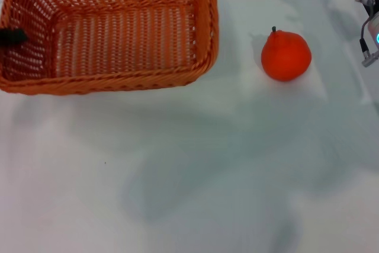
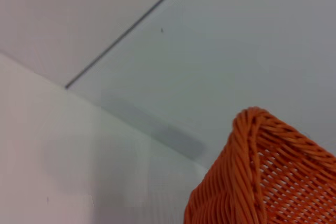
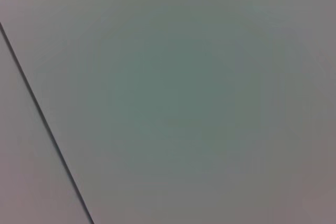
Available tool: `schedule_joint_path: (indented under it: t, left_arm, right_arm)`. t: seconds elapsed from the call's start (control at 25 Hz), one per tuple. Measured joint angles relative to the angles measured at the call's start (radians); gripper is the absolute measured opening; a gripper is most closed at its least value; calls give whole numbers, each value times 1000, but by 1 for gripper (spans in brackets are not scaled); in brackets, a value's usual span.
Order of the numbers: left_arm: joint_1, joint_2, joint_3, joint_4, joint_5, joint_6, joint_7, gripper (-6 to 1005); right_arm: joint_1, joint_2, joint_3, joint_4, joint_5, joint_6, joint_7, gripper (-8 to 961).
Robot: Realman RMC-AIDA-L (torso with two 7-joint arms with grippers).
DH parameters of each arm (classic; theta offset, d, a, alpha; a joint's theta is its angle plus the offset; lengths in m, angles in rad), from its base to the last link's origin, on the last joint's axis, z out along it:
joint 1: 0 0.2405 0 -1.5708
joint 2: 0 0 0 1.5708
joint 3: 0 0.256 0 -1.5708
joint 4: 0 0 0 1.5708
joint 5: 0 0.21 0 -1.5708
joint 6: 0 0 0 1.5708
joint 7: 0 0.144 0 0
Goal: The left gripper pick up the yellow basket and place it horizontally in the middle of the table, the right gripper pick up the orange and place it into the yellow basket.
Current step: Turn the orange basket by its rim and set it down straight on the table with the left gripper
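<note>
The yellow basket [image 1: 109, 84], an orange-brown woven basket with a braided rim, is held by my left gripper at the left in the head view, its long side across the view, and it holds nothing. One of its corners shows in the left wrist view [image 2: 252, 182]. A black piece of my left gripper [image 1: 12, 35] sits at the basket's left wall. The orange [image 1: 286, 55] lies on the table to the right of the basket, apart from it, stem up. My right gripper [image 1: 370, 25], black and silver with a cyan light, is at the far right edge, beyond the orange.
The white table [image 1: 189, 176] spreads out in front of the basket and the orange. A dark seam line [image 3: 44, 124] crosses the surface in the right wrist view, and a seam [image 2: 126, 30] shows in the left wrist view.
</note>
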Motion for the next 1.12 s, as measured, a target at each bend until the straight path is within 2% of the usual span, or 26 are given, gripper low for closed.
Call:
schedule_joint_path:
  t: [0.2,0.48,0.88,1.12]
  left_arm:
    - [34,-10,35,-45,-45,-9,16,163]
    - [69,-9,76,-139,-94,-54,49,163]
    - [71,-12,94,-222,-124,-87,84,164]
    - [72,-2,111,-268,-138,-72,86,237]
  right_arm:
    - [-7,-1,5,0,0,5,1,856]
    - [-10,-2,6,0,0,6,2,856]
    - [-4,-2,6,-6,0,22,1,857]
    - [1,-2,1,-8,0,32,-3,857]
